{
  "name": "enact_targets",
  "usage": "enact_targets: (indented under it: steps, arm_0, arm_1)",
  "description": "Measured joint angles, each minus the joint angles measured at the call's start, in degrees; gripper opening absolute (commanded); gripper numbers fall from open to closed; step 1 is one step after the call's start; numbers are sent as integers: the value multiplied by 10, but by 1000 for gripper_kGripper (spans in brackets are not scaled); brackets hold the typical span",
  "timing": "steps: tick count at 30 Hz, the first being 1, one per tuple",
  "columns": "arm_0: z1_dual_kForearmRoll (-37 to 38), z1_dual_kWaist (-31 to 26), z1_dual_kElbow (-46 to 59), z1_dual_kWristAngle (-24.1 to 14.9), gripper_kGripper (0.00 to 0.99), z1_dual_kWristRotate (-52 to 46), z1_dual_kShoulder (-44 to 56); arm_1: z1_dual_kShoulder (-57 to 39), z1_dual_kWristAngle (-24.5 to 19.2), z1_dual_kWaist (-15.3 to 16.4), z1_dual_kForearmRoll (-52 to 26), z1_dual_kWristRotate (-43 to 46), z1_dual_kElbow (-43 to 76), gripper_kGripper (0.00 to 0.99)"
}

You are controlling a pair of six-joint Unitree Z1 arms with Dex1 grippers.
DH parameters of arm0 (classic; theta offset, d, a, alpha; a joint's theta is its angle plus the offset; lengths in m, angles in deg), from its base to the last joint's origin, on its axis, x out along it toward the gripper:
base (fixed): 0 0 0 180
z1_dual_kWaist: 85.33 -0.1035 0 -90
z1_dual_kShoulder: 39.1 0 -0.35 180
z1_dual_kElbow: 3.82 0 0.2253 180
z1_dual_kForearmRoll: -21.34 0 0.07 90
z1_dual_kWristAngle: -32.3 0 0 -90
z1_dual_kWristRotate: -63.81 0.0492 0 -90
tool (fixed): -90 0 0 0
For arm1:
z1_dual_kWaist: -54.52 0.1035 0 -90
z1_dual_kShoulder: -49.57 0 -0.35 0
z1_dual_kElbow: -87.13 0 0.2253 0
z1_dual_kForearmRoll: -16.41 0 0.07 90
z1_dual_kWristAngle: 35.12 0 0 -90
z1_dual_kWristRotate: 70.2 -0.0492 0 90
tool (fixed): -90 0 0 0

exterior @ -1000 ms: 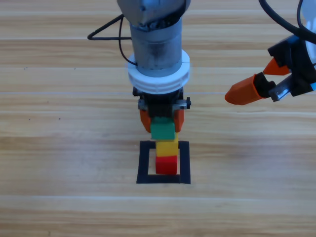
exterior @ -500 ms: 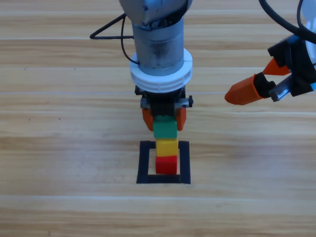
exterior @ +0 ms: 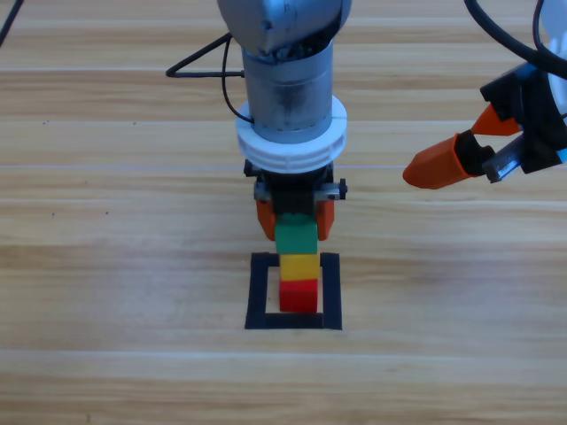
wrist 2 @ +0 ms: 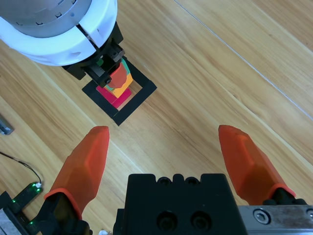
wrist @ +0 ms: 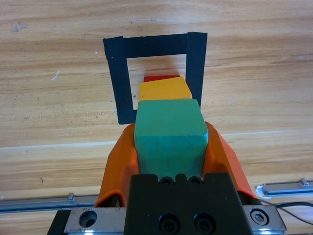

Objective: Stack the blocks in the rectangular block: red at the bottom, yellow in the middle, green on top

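Standing inside the rectangular block [exterior: 293,304], a black tape outline on the wooden table [exterior: 106,292], is a column of three cubes: red [exterior: 299,296] at the bottom, yellow [exterior: 299,266] on it, green [exterior: 296,236] on top. The column sits near the middle of the outline, with a strip of bare wood showing between it and the tape on each side. The green cube is plain and teal, its edges skewed to those of the yellow one below in the left wrist view.

The left gripper [exterior: 295,219] reaches straight down over the stack, and its two orange jaws press against opposite sides of the green cube [wrist: 169,134], clamped on it. In that view the yellow [wrist: 164,89] and a sliver of red [wrist: 161,78] show just beyond the jaw tips, framed by the tape outline [wrist: 120,81].

Well off to the side, near the picture's edge, the right gripper [exterior: 469,146] hangs above bare wood with its jaws spread wide and nothing between them. Open table lies between it and the stack.
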Motion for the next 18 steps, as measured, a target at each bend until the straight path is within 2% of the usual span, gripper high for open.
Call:
enact_targets:
  steps: [2,3,4,5,6,18]
  arm_0:
    - [0,0,0,0,60,0,0]
    - [0,0,0,0,146,0,0]
    - [0,0,0,0,414,0,0]
    - [0,0,0,0,772,0,0]
    - [0,0,0,0,974,0,0]
    - [0,0,0,0,990,0,0]
  arm_1:
    - [0,0,0,0,0,0,985]
    - [0,0,0,0,0,0,985]
    - [0,0,0,0,0,0,985]
    - [0,0,0,0,0,0,985]
    - [0,0,0,0,0,0,985]
    - [0,0,0,0,0,0,985]
